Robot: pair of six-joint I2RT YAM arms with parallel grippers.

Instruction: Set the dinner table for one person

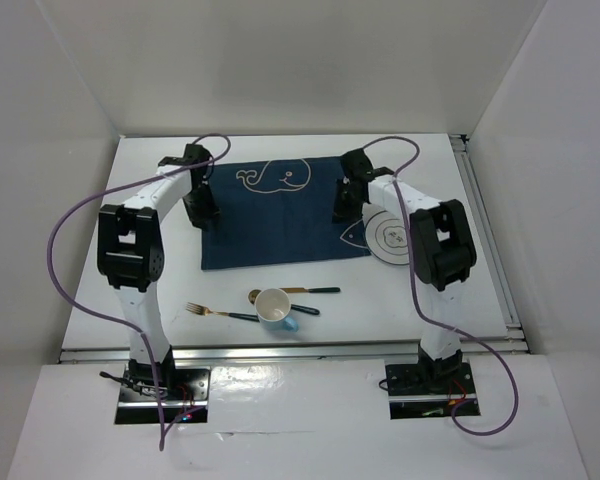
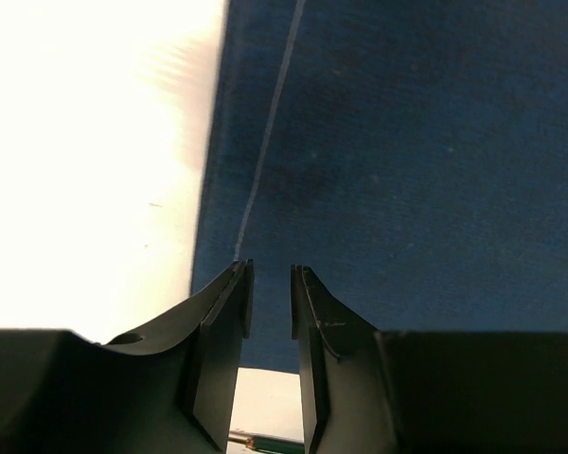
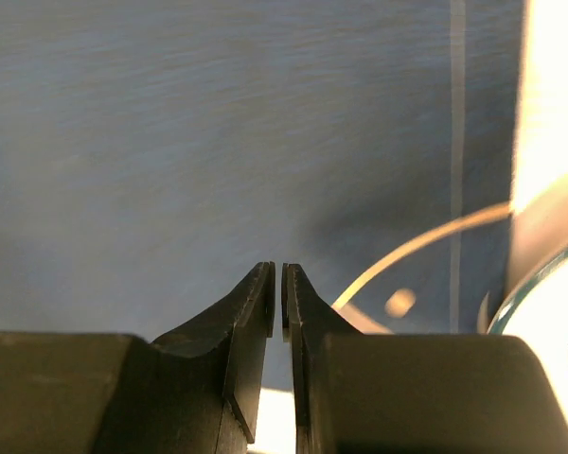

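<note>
My right claw (image 3: pixel 276 274), pressed together and empty, hangs over the placemat (image 1: pixel 280 215). The plate (image 1: pixel 385 240) lies just to its right in the overhead frame. My left claw (image 2: pixel 268 274) is slightly spread.

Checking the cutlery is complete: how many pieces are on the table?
3, likely: fork left of the cup, spoon just behind it, a third piece to its right; the cup hides parts.

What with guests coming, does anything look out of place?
The plate sits at the placemat's right edge, mostly off it; the cup, fork and spoon huddle together on the bare dinner table.
</note>
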